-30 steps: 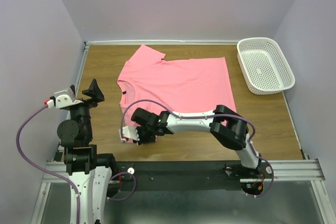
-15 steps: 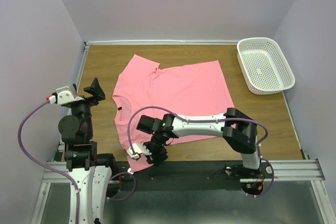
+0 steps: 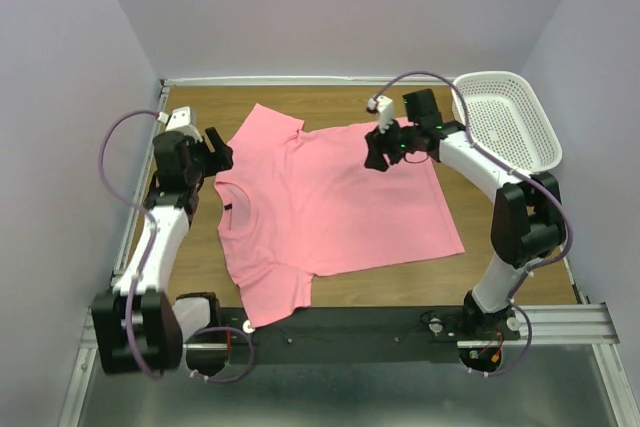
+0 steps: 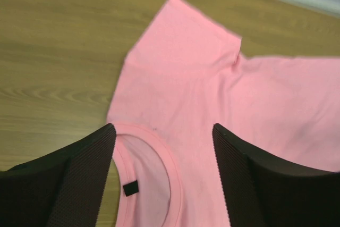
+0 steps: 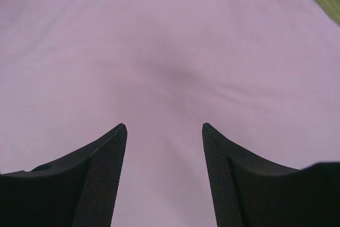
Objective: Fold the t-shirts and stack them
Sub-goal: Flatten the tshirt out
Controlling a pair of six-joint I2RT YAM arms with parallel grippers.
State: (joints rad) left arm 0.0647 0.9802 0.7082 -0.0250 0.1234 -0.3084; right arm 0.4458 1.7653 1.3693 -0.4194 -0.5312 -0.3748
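Plain salmon-pink short-sleeved cloth t-shirt (image 3: 330, 207) lies flat beneath my two claws.
My left claw (image 4: 162, 131) is spread above its collar (image 4: 159, 147); my right claw (image 5: 164, 128), spread and empty, has left the near sleeve (image 3: 275, 292) it pinched.

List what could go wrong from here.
The near sleeve of the t-shirt lies at the table edge; a tug may drag it off. The open left gripper hovers by the collar and might pinch one layer. The open right gripper hangs over flat cloth; closing could bunch it.
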